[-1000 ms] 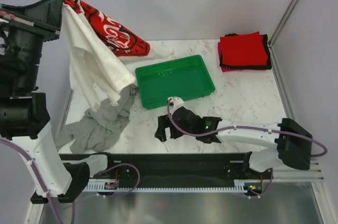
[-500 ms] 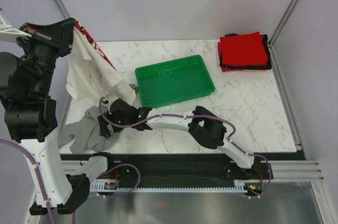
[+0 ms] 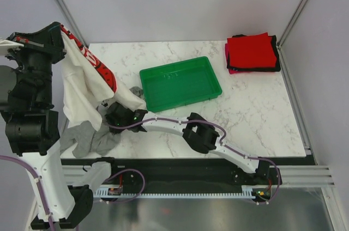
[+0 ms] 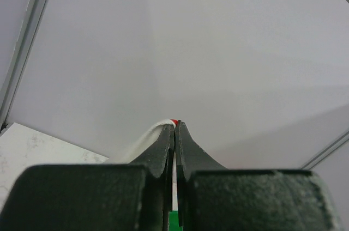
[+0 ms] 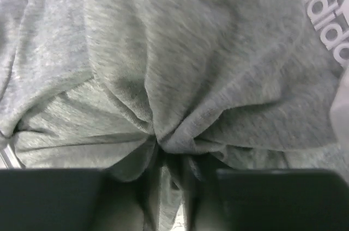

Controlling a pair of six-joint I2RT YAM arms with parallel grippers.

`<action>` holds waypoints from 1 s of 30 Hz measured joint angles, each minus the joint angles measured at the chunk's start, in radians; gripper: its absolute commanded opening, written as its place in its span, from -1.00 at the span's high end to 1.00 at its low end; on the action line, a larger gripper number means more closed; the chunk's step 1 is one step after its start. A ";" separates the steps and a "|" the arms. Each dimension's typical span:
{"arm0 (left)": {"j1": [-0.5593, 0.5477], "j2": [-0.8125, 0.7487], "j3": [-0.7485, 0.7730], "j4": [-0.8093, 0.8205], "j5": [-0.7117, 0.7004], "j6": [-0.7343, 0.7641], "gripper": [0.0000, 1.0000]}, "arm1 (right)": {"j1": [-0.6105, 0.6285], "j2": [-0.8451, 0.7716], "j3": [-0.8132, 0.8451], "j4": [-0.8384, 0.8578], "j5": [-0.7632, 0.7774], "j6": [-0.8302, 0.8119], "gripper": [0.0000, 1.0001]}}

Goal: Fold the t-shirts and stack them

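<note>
High at the left, my left gripper is shut on the edge of the white t-shirt with the red print, which hangs down to the table's left side. The left wrist view shows the jaws pressed together on a thin white and red fold. Crumpled on the table below lies the grey t-shirt. My right gripper reaches across to it, and in the right wrist view grey cloth is bunched and pinched between the jaws. Folded red t-shirt tops a stack at the back right.
A green plastic tray stands in the middle of the marble table, just right of the hanging shirt. The stack at the back right shows black and pink edges under the red. Frame posts rise at the back corners.
My right arm has swept from the table's middle to the left onto the grey t-shirt and closed on it. The left arm has shifted with the white shirt, which now hangs narrower.
</note>
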 measured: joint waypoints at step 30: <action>-0.020 -0.066 -0.183 -0.006 -0.104 0.131 0.96 | -0.280 -0.998 -0.205 -0.332 0.377 -0.233 1.00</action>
